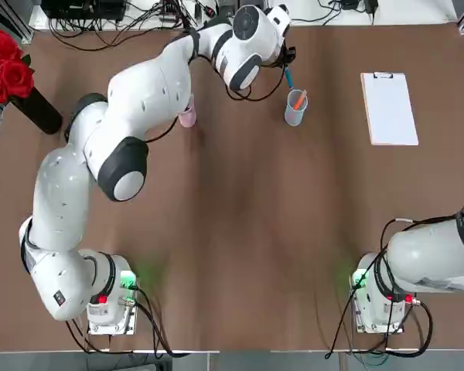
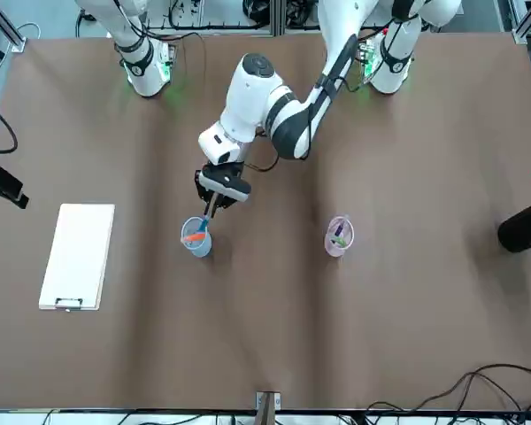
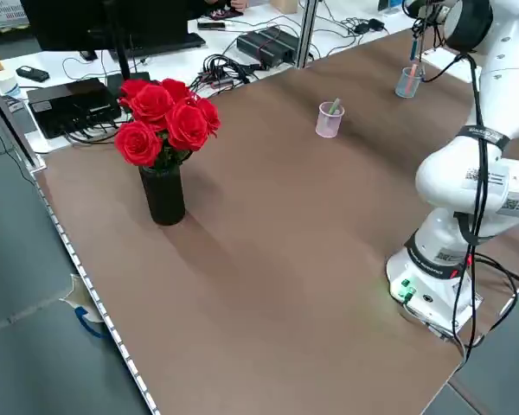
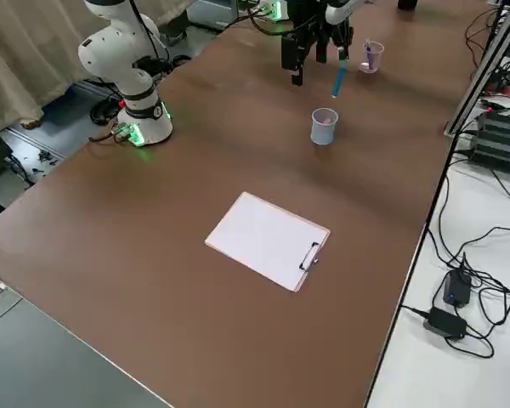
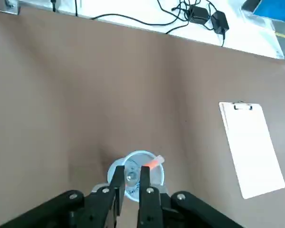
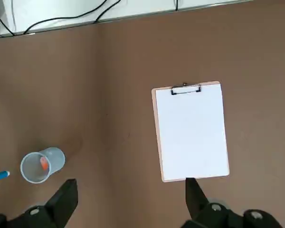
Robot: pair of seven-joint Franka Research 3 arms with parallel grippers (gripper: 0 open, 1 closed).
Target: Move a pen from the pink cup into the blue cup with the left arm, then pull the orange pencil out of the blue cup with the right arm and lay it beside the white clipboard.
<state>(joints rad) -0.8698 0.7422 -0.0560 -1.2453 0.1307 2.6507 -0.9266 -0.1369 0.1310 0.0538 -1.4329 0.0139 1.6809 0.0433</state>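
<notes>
Closed on the blue pen (image 4: pixel 339 78), your left gripper (image 5: pixel 132 168) holds it by the blue cup (image 5: pixel 161 175), while your right gripper (image 6: pixel 131 183), wide apart and empty, waits near the white clipboard (image 6: pixel 192 135). The pen looks light, stiff and perhaps slick, best pinched high on its barrel, tip free; the orange pencil (image 1: pixel 301 100), leaning in the blue cup, offers its protruding end. The right side view shows the pen's length hanging down, which the left wrist view hides behind the fingers.
</notes>
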